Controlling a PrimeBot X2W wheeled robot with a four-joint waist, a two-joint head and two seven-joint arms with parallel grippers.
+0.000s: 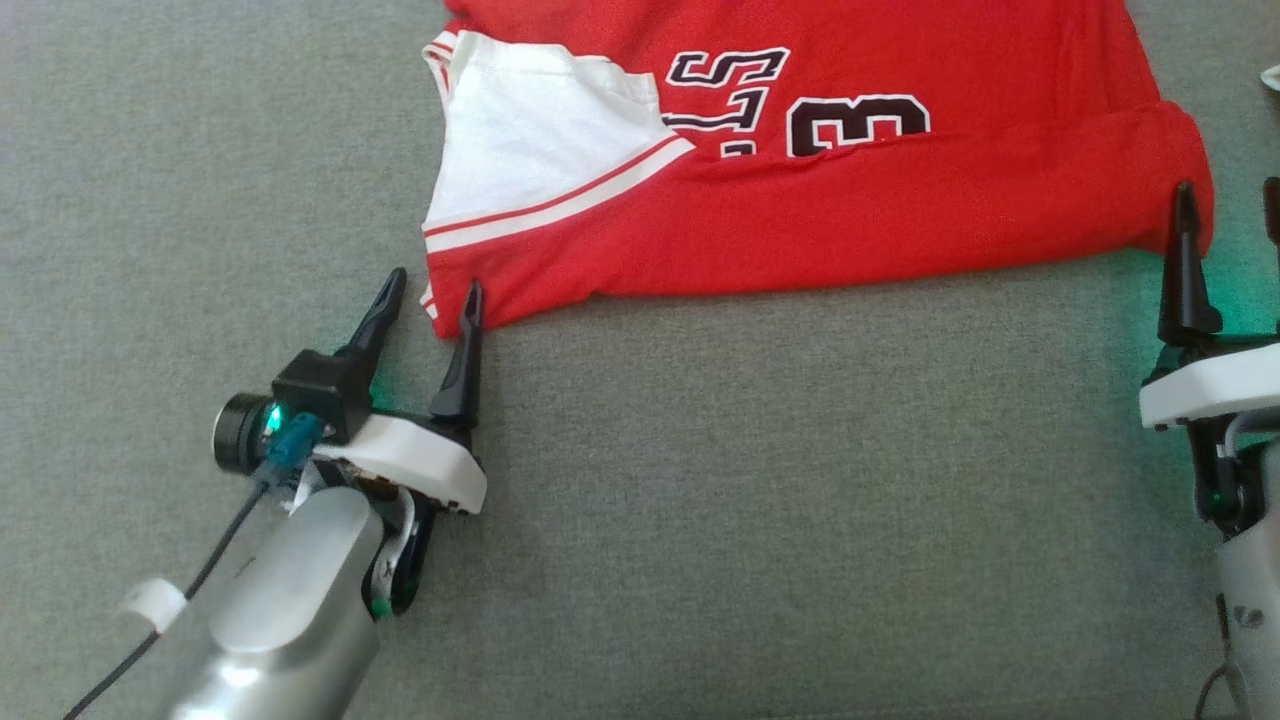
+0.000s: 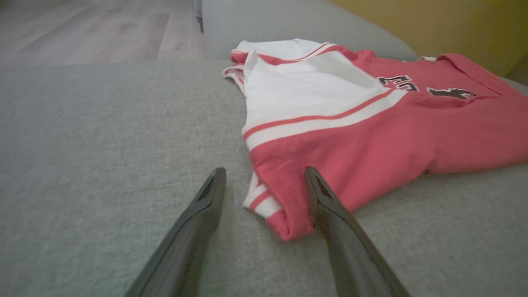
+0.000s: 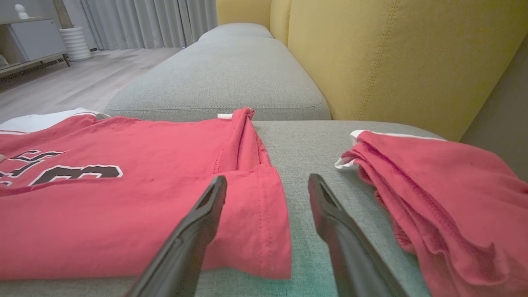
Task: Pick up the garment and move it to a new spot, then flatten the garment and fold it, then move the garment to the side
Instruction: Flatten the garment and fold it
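The garment (image 1: 800, 200), a red jersey with a white side panel, striped trim and a black-and-white "3", lies folded over on the grey cushion. My left gripper (image 1: 432, 293) stands open at its near left corner; the corner (image 2: 276, 214) lies between the two fingers, untouched by either pad. At the near right corner my right gripper (image 1: 1232, 205) is open too, one finger (image 3: 206, 214) over the red hem (image 3: 264, 231) and the other over bare cushion. Nothing is held.
A second, nearly all-red cloth (image 3: 445, 198) with a white corner lies bunched to the right of the garment. The yellow sofa back (image 3: 392, 57) rises behind. More grey cushion (image 1: 750, 500) stretches in front; wooden floor (image 2: 82, 29) lies past the left edge.
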